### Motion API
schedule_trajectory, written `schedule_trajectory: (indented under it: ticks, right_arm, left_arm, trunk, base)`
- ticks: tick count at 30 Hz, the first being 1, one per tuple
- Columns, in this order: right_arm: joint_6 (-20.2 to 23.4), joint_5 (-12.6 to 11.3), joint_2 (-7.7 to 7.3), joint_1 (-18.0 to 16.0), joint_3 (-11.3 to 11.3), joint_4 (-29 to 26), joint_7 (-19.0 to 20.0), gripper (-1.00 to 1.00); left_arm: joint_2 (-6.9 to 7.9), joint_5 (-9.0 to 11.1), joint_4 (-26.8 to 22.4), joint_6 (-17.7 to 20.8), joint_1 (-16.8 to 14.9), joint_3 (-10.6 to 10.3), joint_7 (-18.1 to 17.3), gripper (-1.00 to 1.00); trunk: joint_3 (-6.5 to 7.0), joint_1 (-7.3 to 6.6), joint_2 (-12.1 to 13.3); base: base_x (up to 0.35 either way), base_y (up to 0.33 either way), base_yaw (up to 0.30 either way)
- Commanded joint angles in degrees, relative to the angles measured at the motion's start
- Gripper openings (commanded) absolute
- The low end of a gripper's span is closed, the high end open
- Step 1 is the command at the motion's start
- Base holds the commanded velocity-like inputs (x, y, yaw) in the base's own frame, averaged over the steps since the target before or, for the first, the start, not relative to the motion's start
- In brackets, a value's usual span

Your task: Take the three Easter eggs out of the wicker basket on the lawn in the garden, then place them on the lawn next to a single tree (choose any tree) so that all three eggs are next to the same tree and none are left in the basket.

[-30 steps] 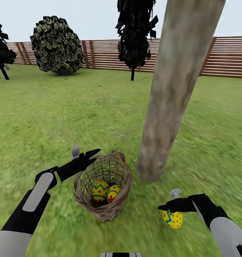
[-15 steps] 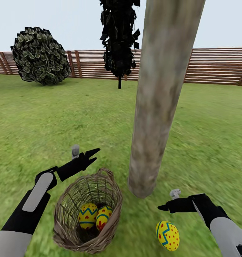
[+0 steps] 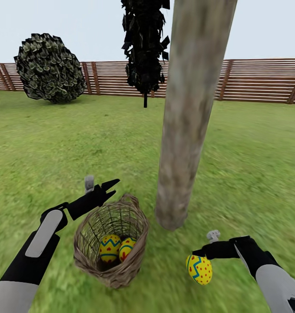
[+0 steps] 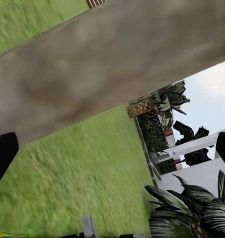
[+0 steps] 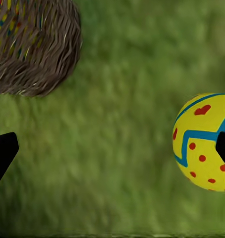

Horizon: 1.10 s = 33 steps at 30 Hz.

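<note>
One egg (image 3: 199, 269) lies on the lawn (image 3: 56, 143) just below the right gripper (image 3: 198, 252), near the foot of the tree (image 3: 188, 117) and apart from the basket (image 3: 114, 243). In the right wrist view this egg (image 5: 204, 141) sits against one black fingertip (image 5: 224, 148), while the other fingertip (image 5: 3, 156) stands far across the grass; the fingers are spread wide and grip nothing. The basket's woven side (image 5: 35, 47) shows further off in that view.

Two more eggs (image 3: 110, 248) (image 3: 126, 248) rest side by side in the bottom of the basket, touching each other. The basket tilts on the grass, its loop handle toward the trunk, just beside the tree's base.

The left gripper (image 3: 108, 187) hovers above the basket's far rim, its two pointed fingers apart and holding nothing. In the left wrist view the trunk (image 4: 112, 64) crosses the picture with grass below it and a dark fingertip (image 4: 2, 156) at each side edge.

Beyond, a slat fence (image 3: 260, 80) bounds the garden, with a round bush (image 3: 49, 67) and a dark-leaved tree (image 3: 145, 43) before it.
</note>
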Motion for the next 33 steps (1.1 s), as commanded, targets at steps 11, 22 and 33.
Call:
schedule_trajectory:
  ticks: [11,22,33]
  right_arm:
    - [0.5,0.4,0.06,0.0,-0.5,-0.1,0.4,1.00]
    - [0.4,0.4,-0.21,0.0,-0.5,-0.2,0.6,1.00]
    - [0.8,-9.1,-8.44,0.0,-7.3,-2.6,18.7,1.00]
  left_arm:
    - [0.04,-0.1,0.1,0.1,0.0,0.1,-0.2,1.00]
    - [-0.01,-0.1,0.1,0.1,0.0,0.0,-0.2,1.00]
    - [-0.24,-0.1,0.1,-0.1,0.1,0.0,-0.2,1.00]
  trunk:
    - [-0.05,-0.05,0.0]
    - [-0.05,-0.05,0.0]
    - [0.67,-0.93,1.6]
  base:
    - [-0.128,0.068,0.000]
    - [-0.001,0.286,0.000]
    - [0.000,0.038,0.000]
